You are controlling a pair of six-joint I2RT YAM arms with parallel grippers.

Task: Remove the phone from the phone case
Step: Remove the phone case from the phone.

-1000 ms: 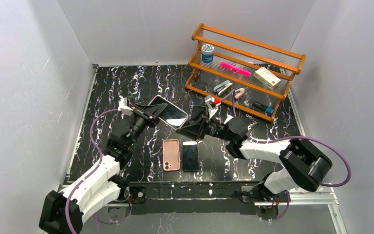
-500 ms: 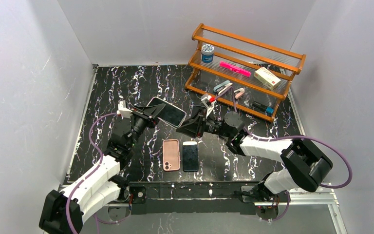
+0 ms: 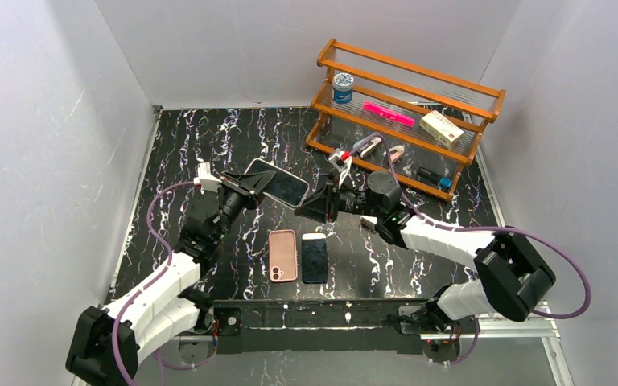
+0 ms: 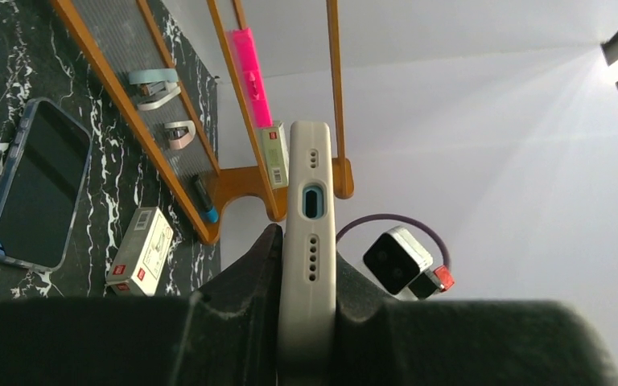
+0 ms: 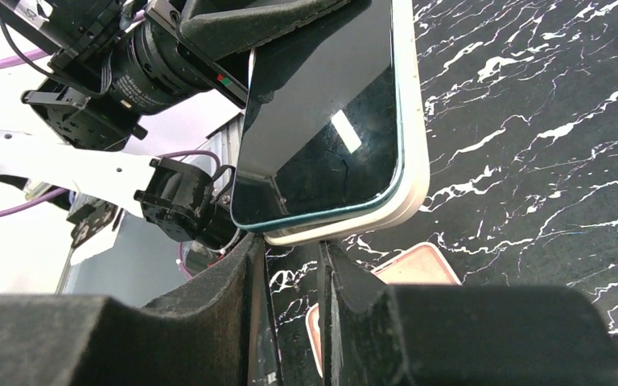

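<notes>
From above, the left hand (image 3: 248,186) holds the black-glass phone (image 3: 279,184) aloft over the middle of the marbled black table (image 3: 193,137), probably braced for peeling. The right hand (image 3: 319,205) meets its corner.

Left wrist: the cream rubbery phone case (image 4: 307,241) is clamped edge-on. An orange wooden rack (image 4: 233,181) fills the far right corner.

Right wrist: the fingers are narrow at the case's lip. I can't tell if they grip it. A pink empty case (image 5: 418,261) lies below.

Right arm's wrist is swinging back toward the wooden shelf (image 3: 496,103) while its elbow is drifting out to the right. That means the right gripper (image 3: 302,211) is leveling out and creeping in closer to the free end of the cased phone (image 3: 278,183). The left gripper (image 3: 249,183) is only nudging that phone a hair to the right, as far as I can tell.
</notes>
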